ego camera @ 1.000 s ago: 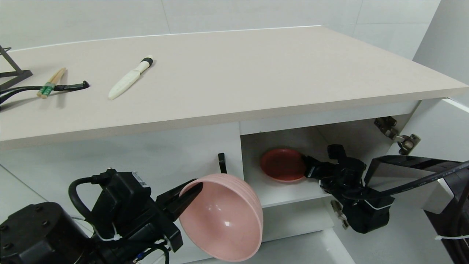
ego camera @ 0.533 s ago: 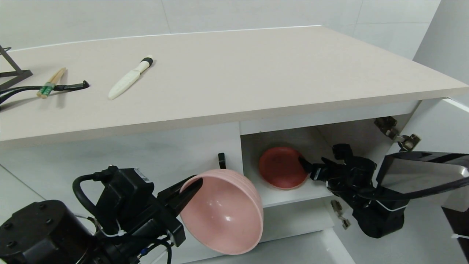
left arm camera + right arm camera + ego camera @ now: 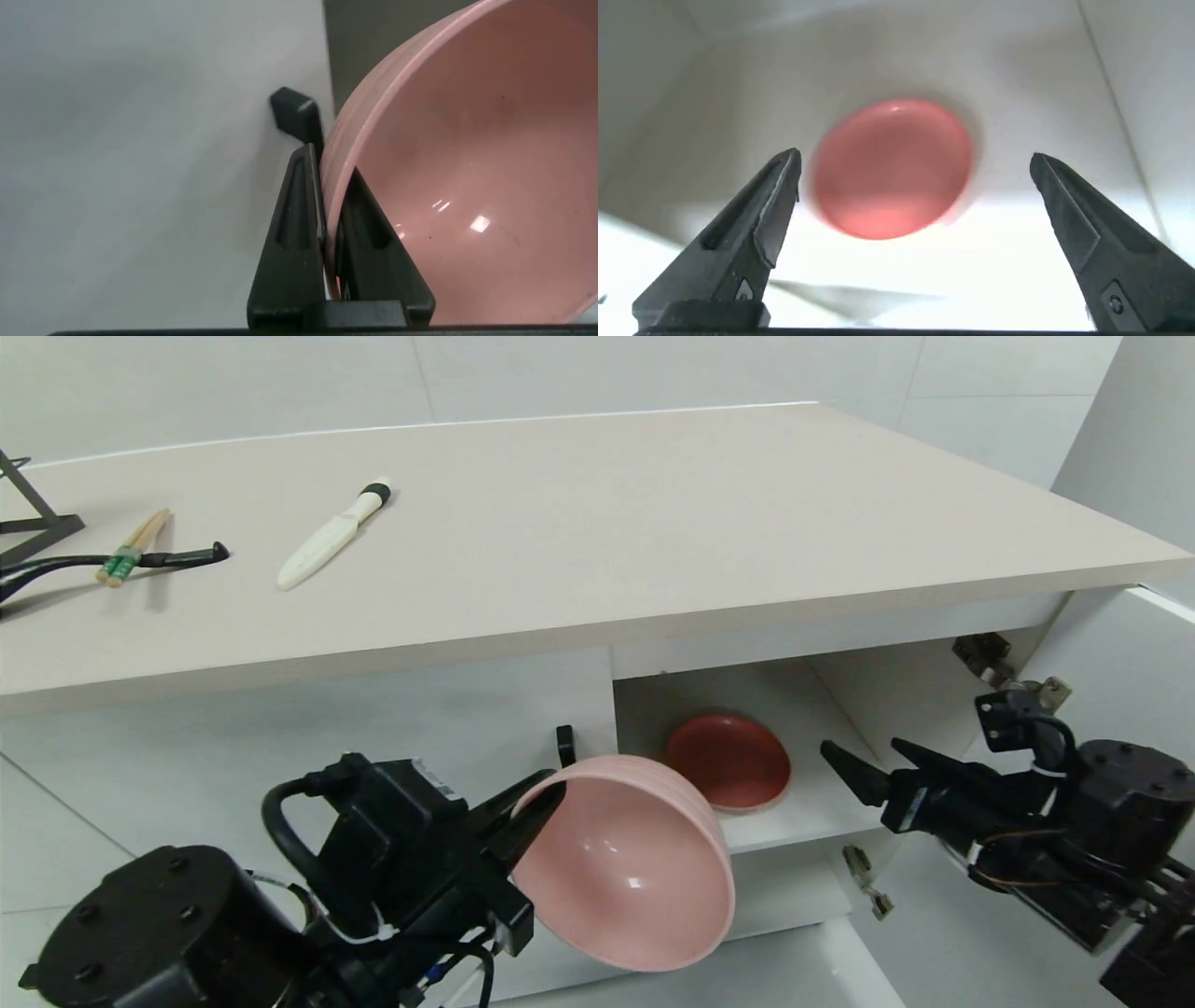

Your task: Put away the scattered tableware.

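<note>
My left gripper (image 3: 546, 795) is shut on the rim of a pink bowl (image 3: 627, 870), held tilted in front of the cabinet below the countertop; the left wrist view shows the same bowl (image 3: 467, 159) clamped between the fingers (image 3: 297, 224). A red plate (image 3: 730, 761) lies flat on the shelf inside the open cabinet, seen from the right wrist as the red plate (image 3: 895, 168). Just right of the cabinet opening, my right gripper (image 3: 878, 763) stands open and empty, clear of the plate. On the countertop lie a cream knife (image 3: 331, 534) and chopsticks (image 3: 131, 547).
The cabinet door (image 3: 1120, 663) stands open at the right, with its hinge (image 3: 1018, 686) beside my right arm. A black handle (image 3: 565, 747) sits on the closed door left of the opening. A black cable (image 3: 112, 560) and a stand (image 3: 37, 518) are at the countertop's left.
My right gripper has let go of the red plate, which now lies on the shelf, and has drawn back out to the right. My left gripper has carried the pink bowl rightward toward the opening.
</note>
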You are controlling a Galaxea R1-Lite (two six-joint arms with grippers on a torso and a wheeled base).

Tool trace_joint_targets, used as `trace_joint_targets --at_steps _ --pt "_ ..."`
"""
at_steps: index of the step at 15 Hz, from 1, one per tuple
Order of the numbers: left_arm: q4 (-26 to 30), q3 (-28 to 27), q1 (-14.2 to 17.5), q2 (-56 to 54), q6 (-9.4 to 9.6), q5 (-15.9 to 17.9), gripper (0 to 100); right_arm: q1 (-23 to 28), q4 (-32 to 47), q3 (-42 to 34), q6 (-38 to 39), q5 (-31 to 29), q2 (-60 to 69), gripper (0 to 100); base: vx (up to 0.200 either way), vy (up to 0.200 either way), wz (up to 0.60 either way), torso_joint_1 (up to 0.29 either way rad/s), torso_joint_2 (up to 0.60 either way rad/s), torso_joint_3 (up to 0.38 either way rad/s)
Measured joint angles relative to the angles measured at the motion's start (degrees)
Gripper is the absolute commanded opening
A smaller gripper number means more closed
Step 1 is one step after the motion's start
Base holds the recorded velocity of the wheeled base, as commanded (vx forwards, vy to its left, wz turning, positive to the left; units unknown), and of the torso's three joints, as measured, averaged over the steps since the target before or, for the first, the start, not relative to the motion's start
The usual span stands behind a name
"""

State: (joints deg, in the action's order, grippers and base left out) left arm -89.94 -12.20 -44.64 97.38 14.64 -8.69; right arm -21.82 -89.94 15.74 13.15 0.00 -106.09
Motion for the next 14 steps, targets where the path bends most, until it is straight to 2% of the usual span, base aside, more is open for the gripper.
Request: trace_joint_targets --at_steps 3,5,7,10,12,14 --pt "0.00 -6.45 -2.02 5.32 3.04 -0.26 0 -0.67 -0.02 -6.68 0.09 -0.02 7.45 100 0.000 0.000 0.00 0.000 0.00 0.000" --pt "0.02 -10.70 -5.33 9.18 4.00 -2.80 0 -0.28 -0.02 -7.56 0.11 0.00 9.55 100 0.000 0.000 0.00 0.000 0.00 0.000" --pt "0.00 -14.38 -8.33 12.85 4.00 -6.11 0 0.13 0.02 -7.73 0.20 0.02 10.67 100 0.000 0.000 0.00 0.000 0.00 0.000" --pt "0.02 -17.92 -9.55 17.88 3.83 -10.59 0 0.29 0.00 -5.94 -0.76 0.29 11.80 100 0.000 0.000 0.00 0.000 0.00 0.000" --pt "-0.02 -22.20 -9.65 21.28 2.76 -15.60 0 0.41 0.02 -4.78 -3.85 0.38 12.04 100 0.000 0.000 0.00 0.000 0.00 0.000" --pt "-0.02 -28.76 -9.65 24.70 1.32 -21.44 0 0.72 0.00 -4.50 -9.35 0.40 12.30 100 0.000 0.000 0.00 0.000 0.00 0.000"
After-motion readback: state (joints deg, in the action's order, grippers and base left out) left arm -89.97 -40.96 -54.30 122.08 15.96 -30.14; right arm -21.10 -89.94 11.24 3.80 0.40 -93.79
